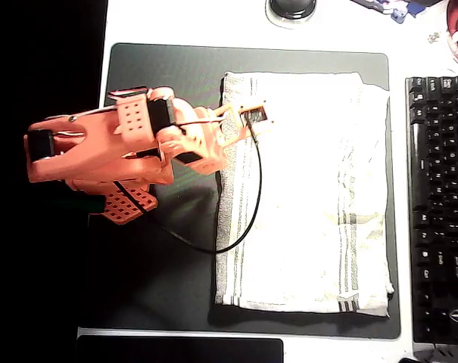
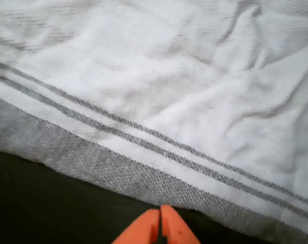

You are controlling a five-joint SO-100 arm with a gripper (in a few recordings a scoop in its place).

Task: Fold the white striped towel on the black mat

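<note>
In the wrist view the claw (image 2: 160,226) is clenched, its orange tips pressed together with nothing between them, just short of the grey hem of the white striped towel (image 2: 169,101). That placing suits a grab at the near edge for a fold, I judge. Overhead, the towel (image 1: 304,189) lies flat on the right half of the black mat (image 1: 160,257), which rests on the white counter (image 1: 213,19). A keyboard (image 1: 440,204) sits right of the mat; its key legends are probably too small to read.
</note>
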